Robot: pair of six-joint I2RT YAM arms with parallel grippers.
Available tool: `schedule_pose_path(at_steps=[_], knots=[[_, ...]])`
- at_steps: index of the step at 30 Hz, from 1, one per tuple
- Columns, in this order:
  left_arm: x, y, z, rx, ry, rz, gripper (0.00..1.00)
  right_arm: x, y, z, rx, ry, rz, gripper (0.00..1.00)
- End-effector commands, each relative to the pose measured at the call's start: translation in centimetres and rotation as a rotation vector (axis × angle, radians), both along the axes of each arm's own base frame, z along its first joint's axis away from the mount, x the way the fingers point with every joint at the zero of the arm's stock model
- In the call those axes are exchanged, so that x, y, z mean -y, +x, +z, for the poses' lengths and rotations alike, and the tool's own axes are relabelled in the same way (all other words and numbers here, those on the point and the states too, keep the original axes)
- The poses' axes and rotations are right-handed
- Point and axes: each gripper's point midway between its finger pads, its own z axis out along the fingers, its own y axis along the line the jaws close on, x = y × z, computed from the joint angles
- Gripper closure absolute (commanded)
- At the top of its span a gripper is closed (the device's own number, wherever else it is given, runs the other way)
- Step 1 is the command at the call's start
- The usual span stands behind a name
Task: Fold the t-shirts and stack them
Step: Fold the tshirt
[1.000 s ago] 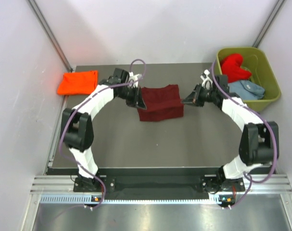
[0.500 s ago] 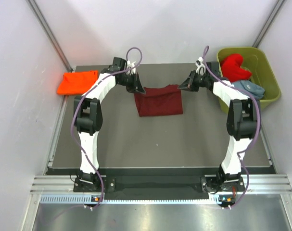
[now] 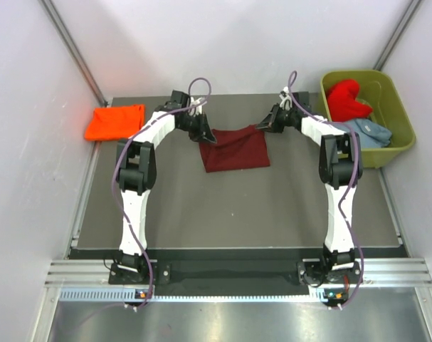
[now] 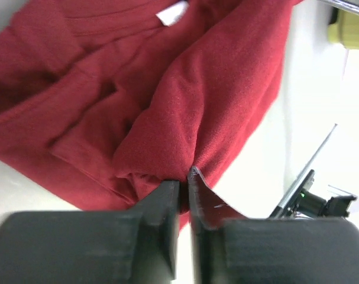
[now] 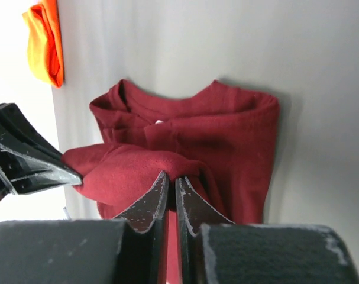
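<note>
At the far left corner of the table, the orange shirt is lying as a neat folded rectangle, well apart from everything else. It is looking finished and seems to be marking the spot for the stack.

Toward the middle of the far side, the left claw is pinching a left corner of the maroon shirt. In the left wrist view its jaws are pressing together on a bunched ridge of the maroon cloth.

The maroon shirt is resting on the table as a rough rectangle between the two claws. Its near edge is being folded over onto the far edge, with the collar and label showing underneath, so this fold is looking only partly made.

The right claw is gripping a right corner of the same shirt. The right wrist view shows its jaws clamping a roll of maroon fabric.

At the far right, the olive tub is holding the red shirt and the grey-blue shirt, both crumpled and unfolded.

Judging from this, one shirt is done, one is mid-fold and not yet stacked on the orange one, and two are waiting in the tub.
</note>
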Motion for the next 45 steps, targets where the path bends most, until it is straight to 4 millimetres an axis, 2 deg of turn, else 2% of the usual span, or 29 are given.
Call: schedule_pose_path(at_steps=[1,3,4,5,6,7,8,9,11,12,13,14,15,20,21,22,24,25,27,32,38,39,41,42,43,45], knots=[[-0.8,2.4,0.5,0.066,0.002,0.050,0.80,-1.6,2.6,3.9,0.147,0.037,0.010,0.94],[-1.7,3.9,0.4,0.108,0.053,0.090,0.61,-1.6,2.9,4.3,0.160,0.044,0.009,0.79],[-2.0,4.4,0.6,0.122,0.069,0.100,0.59,-1.7,3.0,4.7,0.173,0.045,0.011,0.71],[-2.3,4.9,1.4,0.158,0.089,0.104,0.57,-1.6,3.1,5.2,0.186,0.044,0.010,0.59],[-2.6,5.5,2.7,0.197,0.101,0.118,0.48,-1.6,3.0,6.5,0.214,0.042,0.012,0.54],[-3.1,6.0,3.4,0.225,0.133,0.143,0.42,-1.4,2.9,7.5,0.242,0.034,0.016,0.45],[-3.5,6.0,5.6,0.276,0.143,0.146,0.37,-1.4,2.8,8.3,0.261,0.028,0.017,0.38],[-3.7,5.9,6.5,0.300,0.156,0.148,0.34,-1.2,2.5,10.2,0.291,0.027,0.012,0.37],[-4.6,5.3,7.7,0.311,0.187,0.167,0.27,-1.2,1.9,11.0,0.297,0.022,0.016,0.36],[-4.7,4.8,7.6,0.303,0.190,0.159,0.27,-1.4,1.3,12.2,0.314,0.024,0.023,0.36],[-5.0,4.3,7.8,0.293,0.189,0.159,0.26,-1.6,0.9,12.5,0.316,0.022,0.031,0.36],[-5.2,3.8,7.3,0.272,0.187,0.155,0.25,-1.7,0.5,12.4,0.311,0.024,0.038,0.36],[-5.4,2.8,5.5,0.217,0.198,0.150,0.25,-2.1,-0.2,12.4,0.301,0.028,0.048,0.36],[-5.4,0.5,0.2,0.064,0.201,0.130,0.26,-2.6,-2.0,10.8,0.244,0.035,0.073,0.36],[-5.2,0.5,-0.3,0.047,0.192,0.126,0.26,-2.7,-2.3,10.5,0.238,0.035,0.079,0.36],[-5.1,0.4,-1.7,0.008,0.182,0.128,0.26,-2.8,-2.5,9.8,0.226,0.031,0.083,0.36],[-4.6,0.7,-2.3,-0.007,0.157,0.124,0.26,-3.1,-3.0,8.0,0.185,0.026,0.088,0.36],[-4.5,0.9,-3.4,-0.025,0.157,0.126,0.26,-3.4,-3.0,7.5,0.177,0.024,0.094,0.36],[-4.4,1.8,-3.6,-0.015,0.157,0.129,0.25,-3.7,-3.0,6.0,0.150,0.015,0.100,0.36],[-4.8,3.3,-4.6,-0.012,0.148,0.152,0.24,-3.8,-2.0,4.2,0.145,-0.013,0.099,0.36],[-4.4,4.1,-6.4,-0.040,0.102,0.155,0.25,-4.5,-1.2,1.5,0.121,-0.036,0.103,0.36],[-4.2,4.3,-6.7,-0.036,0.095,0.153,0.26,-4.7,-1.2,0.3,0.104,-0.042,0.105,0.36],[-3.9,4.4,-7.4,-0.044,0.085,0.145,0.28,-5.2,-0.9,-0.1,0.108,-0.044,0.112,0.36],[-3.7,4.5,-7.5,-0.041,0.079,0.140,0.30,-5.4,-0.9,-1.2,0.090,-0.049,0.115,0.35],[-3.7,4.6,-8.0,-0.043,0.077,0.138,0.32,-5.7,-0.9,-1.5,0.087,-0.051,0.118,0.35],[-3.2,4.7,-7.9,-0.040,0.055,0.123,0.39,-6.2,-0.6,-2.1,0.080,-0.052,0.120,0.35]])
